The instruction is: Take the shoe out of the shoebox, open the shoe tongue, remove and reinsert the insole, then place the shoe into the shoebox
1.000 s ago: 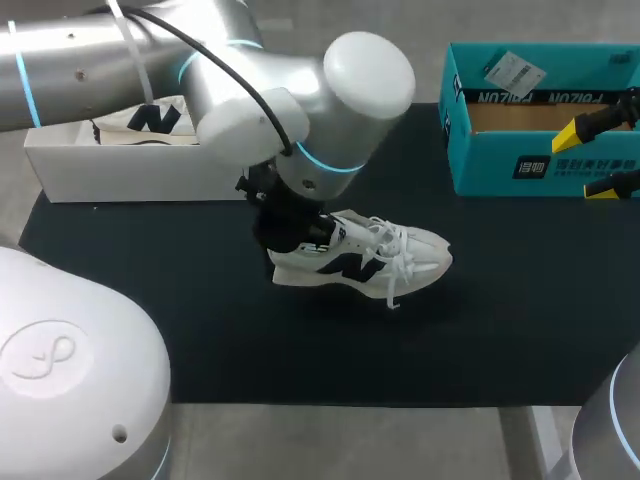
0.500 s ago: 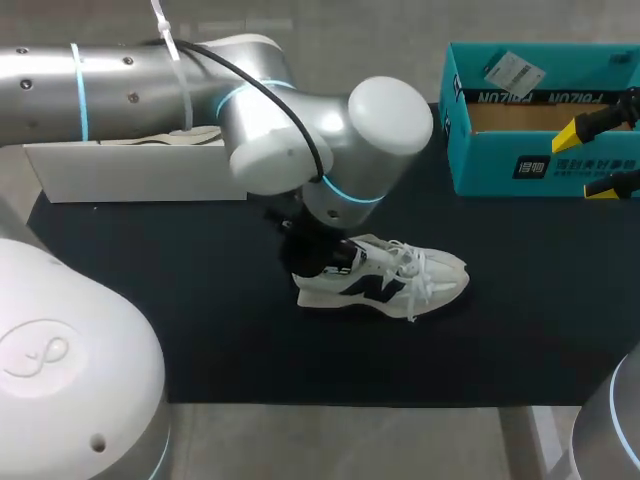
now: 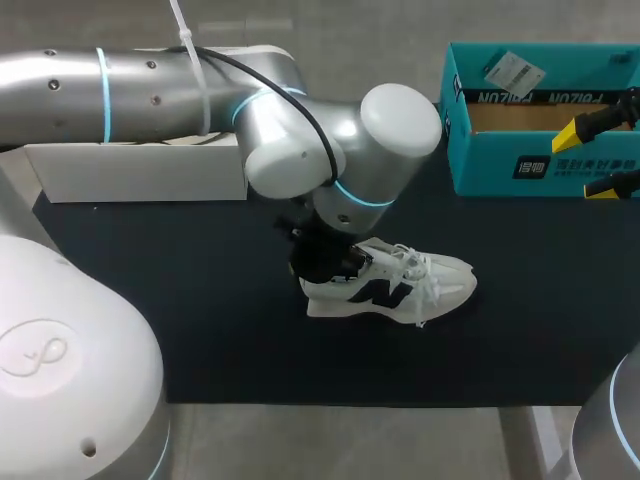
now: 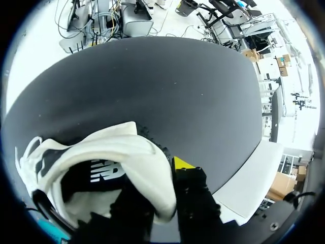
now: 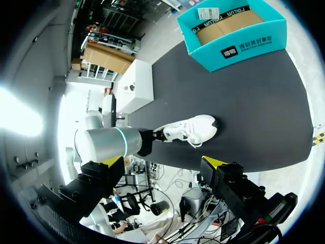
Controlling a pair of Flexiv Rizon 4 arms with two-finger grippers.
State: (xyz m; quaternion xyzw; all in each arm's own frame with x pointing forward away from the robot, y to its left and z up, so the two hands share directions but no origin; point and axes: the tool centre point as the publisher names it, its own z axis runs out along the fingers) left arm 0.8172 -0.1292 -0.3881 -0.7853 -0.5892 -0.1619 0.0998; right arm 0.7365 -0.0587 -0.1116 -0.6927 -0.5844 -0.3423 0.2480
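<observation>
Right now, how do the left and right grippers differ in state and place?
The left gripper is shut on the shoe at its heel; the right gripper is open and empty. The left gripper is down at the shoe; the right gripper is beside the teal box. Both have yellow tips.

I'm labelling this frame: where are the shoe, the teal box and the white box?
shoe (image 3: pixel 385 293), head view, side panel at the dark logo.
teal box (image 3: pixel 500 172), head view, front wall.
white box (image 3: pixel 140 178), head view, front wall.
</observation>
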